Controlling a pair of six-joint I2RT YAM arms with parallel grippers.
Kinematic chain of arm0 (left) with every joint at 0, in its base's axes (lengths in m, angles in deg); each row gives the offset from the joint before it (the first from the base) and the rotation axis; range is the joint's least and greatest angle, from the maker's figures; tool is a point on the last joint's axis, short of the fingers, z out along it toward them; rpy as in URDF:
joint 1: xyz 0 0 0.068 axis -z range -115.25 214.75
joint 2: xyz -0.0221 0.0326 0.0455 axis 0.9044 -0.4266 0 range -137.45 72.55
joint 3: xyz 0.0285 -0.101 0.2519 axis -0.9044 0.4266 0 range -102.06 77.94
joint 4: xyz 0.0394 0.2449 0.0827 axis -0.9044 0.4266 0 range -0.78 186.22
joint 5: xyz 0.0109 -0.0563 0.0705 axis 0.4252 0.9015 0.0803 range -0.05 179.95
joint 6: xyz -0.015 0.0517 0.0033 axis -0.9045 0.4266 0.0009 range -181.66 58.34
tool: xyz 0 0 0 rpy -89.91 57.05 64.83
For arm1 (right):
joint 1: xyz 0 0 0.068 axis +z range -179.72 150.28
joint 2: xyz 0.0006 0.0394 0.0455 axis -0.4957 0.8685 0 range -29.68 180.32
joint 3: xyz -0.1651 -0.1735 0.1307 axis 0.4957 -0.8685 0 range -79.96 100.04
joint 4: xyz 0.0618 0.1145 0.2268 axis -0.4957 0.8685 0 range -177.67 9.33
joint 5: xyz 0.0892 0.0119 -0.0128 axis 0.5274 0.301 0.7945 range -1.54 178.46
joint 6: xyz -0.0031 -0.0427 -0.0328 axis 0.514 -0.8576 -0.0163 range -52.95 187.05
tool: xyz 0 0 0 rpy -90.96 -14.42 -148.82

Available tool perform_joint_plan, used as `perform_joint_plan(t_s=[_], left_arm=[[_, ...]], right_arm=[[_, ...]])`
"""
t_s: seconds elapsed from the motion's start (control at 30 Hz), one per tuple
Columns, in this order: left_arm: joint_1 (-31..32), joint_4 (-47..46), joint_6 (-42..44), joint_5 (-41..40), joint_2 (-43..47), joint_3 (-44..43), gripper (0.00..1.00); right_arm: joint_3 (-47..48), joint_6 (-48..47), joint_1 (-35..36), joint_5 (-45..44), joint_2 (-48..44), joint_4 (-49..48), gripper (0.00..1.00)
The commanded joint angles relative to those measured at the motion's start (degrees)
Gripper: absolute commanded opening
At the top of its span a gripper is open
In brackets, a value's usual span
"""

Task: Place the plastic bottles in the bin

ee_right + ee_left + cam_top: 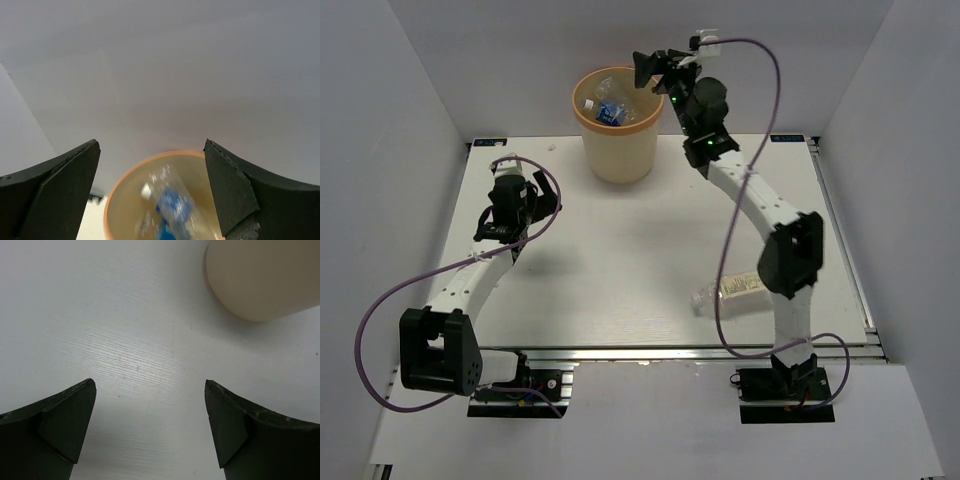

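Note:
The tan bin stands at the back middle of the table. Clear bottles with blue labels lie inside it. My right gripper is open and empty, high above the bin's right rim. In the right wrist view, a blurred blue-label bottle is inside the bin below my open gripper. A larger clear bottle with a pale label lies on the table beside the right arm's elbow. My left gripper is open and empty over the table's left side. No orange-tinted bottles show.
White walls close in the table on the left, back and right. The left wrist view shows bare table under the open gripper and the bin's wall at upper right. Purple cables loop from both arms.

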Motion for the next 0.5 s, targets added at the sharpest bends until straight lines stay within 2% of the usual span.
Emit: perform_joint_plan(t_s=[0.0, 0.1, 0.2, 0.23, 0.27, 0.3, 0.33, 0.37, 0.4, 0.47], left_arm=[[-0.3, -0.7, -0.2, 0.7, 0.9, -1.0, 0.98], [-0.3, -1.6, -0.1, 1.8, 1.9, -0.3, 0.98], [-0.3, -2.2, 0.0, 2.5, 2.4, 0.3, 0.98], [-0.3, -2.1, 0.3, 2.7, 2.6, 0.3, 0.98], [-0.3, -2.1, 0.3, 2.8, 2.8, 0.2, 0.98], [-0.3, -2.1, 0.3, 2.8, 2.7, 0.2, 0.98], [-0.3, -2.2, 0.1, 2.9, 2.5, 0.1, 0.98], [-0.3, -2.4, 0.1, 3.4, 2.4, 0.2, 0.98], [-0.3, -2.6, 0.0, 3.9, 2.3, 0.3, 0.98], [-0.3, -2.4, 0.0, 5.2, 1.6, -0.1, 0.98]], right_arm=[[-9.0, -1.2, -0.1, -2.4, -14.3, 15.3, 0.89], [-23.7, -3.3, -0.1, -3.4, -25.5, 22.7, 0.89], [-35.9, -11.2, -0.1, 5.6, -34.6, 30.5, 0.89], [-36.8, -14.0, -0.1, 8.9, -36.2, 35.1, 0.89], [-36.9, -21.6, -0.1, 16.4, -38.2, 40.1, 0.89], [-35.8, -27.0, 0.0, 20.7, -38.5, 52.7, 0.89], [-35.5, -42.0, 0.1, 25.0, -39.3, 59.2, 0.89], [-35.9, -48.6, 0.3, 30.7, -39.9, 64.5, 0.89], [-37.8, -53.4, 0.4, 31.0, -40.5, 69.6, 0.89], [-36.0, -59.4, 1.4, 27.5, -40.6, 72.6, 0.89]])
